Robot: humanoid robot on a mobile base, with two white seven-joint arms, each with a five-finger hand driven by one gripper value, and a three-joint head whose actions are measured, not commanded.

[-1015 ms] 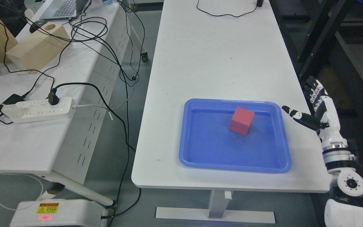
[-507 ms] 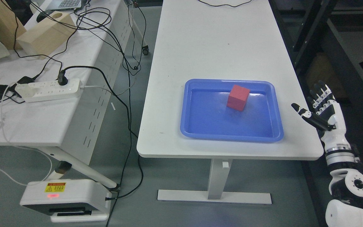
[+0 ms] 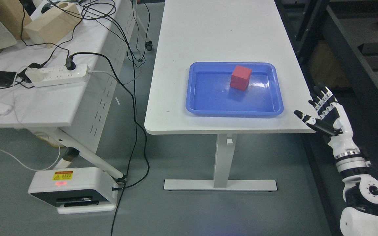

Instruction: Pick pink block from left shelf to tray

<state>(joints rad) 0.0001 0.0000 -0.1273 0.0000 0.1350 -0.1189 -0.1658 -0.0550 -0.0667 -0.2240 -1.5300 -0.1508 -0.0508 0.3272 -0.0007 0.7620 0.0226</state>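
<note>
A pink-red block (image 3: 240, 77) rests inside the blue tray (image 3: 205, 105), toward its far middle, with nothing touching it. The tray lies near the front edge of the white table (image 3: 221, 36). My right hand (image 3: 318, 106) hovers off the table's front right corner, well to the right of the tray, fingers spread and empty. The left arm does not show.
A second white table (image 3: 44, 101) at the left carries a power strip (image 3: 59, 74), tangled cables, a black power adapter and wooden boxes (image 3: 49, 24). A white device (image 3: 72, 190) with a red light sits on the floor. Dark shelving (image 3: 356, 49) stands at the right.
The whole picture has shifted: the table and tray now appear farther away and higher in frame, so the camera has backed off. The block stays in the tray; my right hand stays open.
</note>
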